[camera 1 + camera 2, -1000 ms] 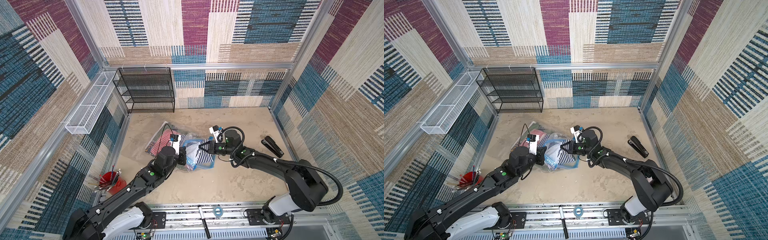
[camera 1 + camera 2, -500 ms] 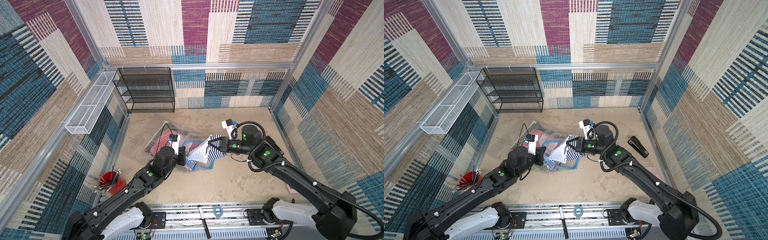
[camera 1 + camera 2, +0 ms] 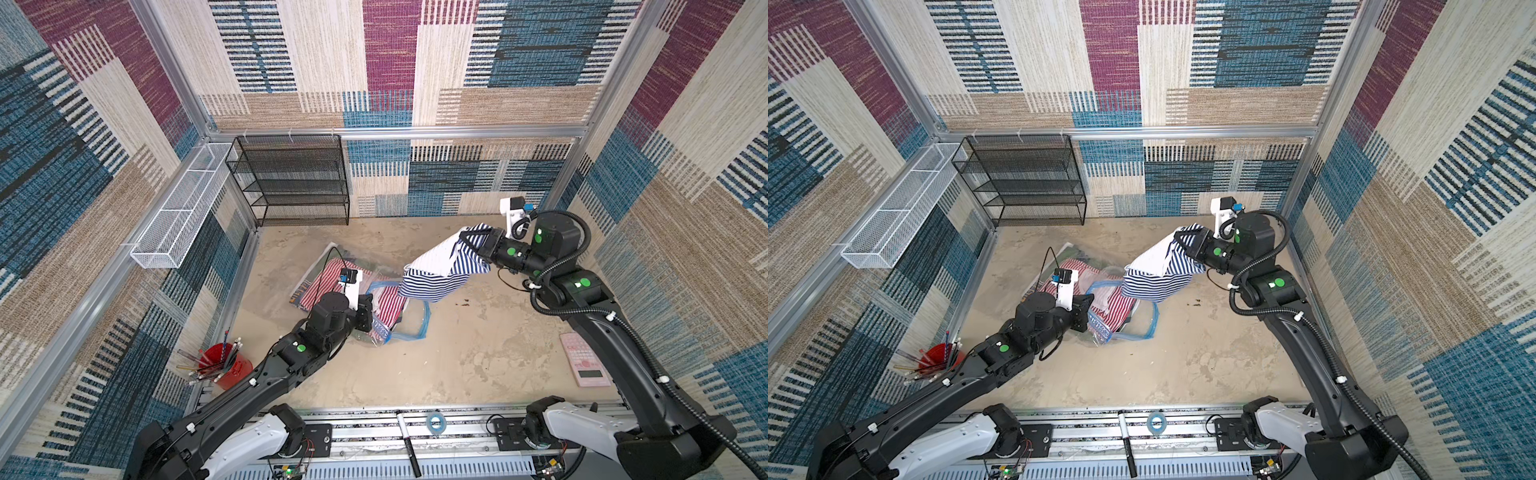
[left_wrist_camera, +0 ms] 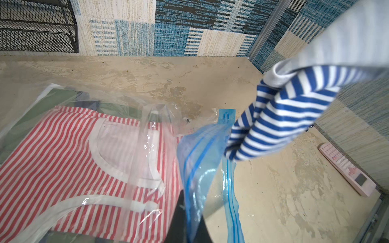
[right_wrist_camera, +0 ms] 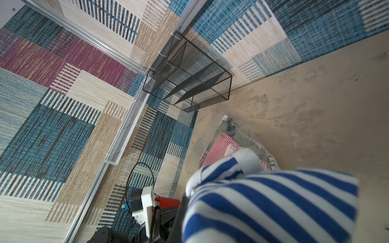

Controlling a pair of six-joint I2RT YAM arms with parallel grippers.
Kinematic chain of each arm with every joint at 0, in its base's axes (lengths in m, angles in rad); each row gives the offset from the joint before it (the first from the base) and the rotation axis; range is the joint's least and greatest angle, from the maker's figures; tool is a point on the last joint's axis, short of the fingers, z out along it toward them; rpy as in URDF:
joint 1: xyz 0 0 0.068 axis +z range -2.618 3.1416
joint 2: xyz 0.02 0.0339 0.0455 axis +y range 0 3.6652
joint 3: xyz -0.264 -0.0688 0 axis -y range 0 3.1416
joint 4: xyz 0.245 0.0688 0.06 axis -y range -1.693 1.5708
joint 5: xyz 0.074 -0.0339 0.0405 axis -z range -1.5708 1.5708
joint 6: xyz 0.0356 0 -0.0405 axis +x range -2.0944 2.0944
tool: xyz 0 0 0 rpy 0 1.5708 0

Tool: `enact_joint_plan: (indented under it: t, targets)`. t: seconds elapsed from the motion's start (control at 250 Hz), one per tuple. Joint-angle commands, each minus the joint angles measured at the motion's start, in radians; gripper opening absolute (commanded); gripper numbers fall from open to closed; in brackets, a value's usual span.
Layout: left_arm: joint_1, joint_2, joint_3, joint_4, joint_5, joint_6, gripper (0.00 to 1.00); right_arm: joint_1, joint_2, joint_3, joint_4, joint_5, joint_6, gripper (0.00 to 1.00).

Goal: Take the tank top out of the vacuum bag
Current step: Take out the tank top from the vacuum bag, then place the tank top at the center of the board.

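Note:
The tank top [image 3: 440,274] [image 3: 1158,274] is blue-and-white striped and hangs in the air. My right gripper [image 3: 478,243] [image 3: 1187,245] is shut on its upper end, to the right of the bag. Its lower hem [image 4: 233,153] dangles just over the bag's open mouth. In the right wrist view the tank top [image 5: 273,206] covers the jaws. The vacuum bag [image 3: 411,328] [image 3: 1142,328] [image 4: 200,168] lies crinkled on the floor with a red-striped garment [image 4: 63,151] inside. My left gripper [image 3: 368,313] [image 3: 1088,311] [image 4: 189,212] is shut on the bag's blue zip edge.
A black mesh rack [image 3: 291,183] stands at the back wall, and a white wire basket [image 3: 183,208] hangs on the left wall. A red cup of pencils [image 3: 224,365] sits front left. A pink calculator [image 3: 586,365] lies at the right.
My right gripper has risen and drawn back to the right with the tank top, pulling it up out of the bag's mouth. The left gripper has kept its hold on the bag.

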Motion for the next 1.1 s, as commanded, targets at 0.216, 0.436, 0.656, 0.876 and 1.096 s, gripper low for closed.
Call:
enact_joint_plan:
  t: [0.216,0.436,0.656,0.876,1.096]
  targets:
    - [-0.001,0.035,0.047,0.053,0.029,0.022,0.0,-0.195,0.165,0.065,0.061,-0.087,-0.119,0.0]
    - [-0.001,0.073,0.092,0.04,0.033,0.046,0.0,-0.249,0.339,0.098,0.16,-0.103,-0.151,0.0]
    - [0.0,0.081,0.112,0.024,0.033,0.054,0.0,-0.258,0.479,0.172,0.223,-0.117,-0.155,0.0]
    - [0.0,0.096,0.12,0.027,0.043,0.052,0.0,-0.282,0.593,0.224,0.27,-0.117,-0.156,0.0]
    - [0.002,0.109,0.129,0.045,0.025,0.074,0.0,-0.307,0.758,0.404,0.257,-0.11,-0.185,0.0]
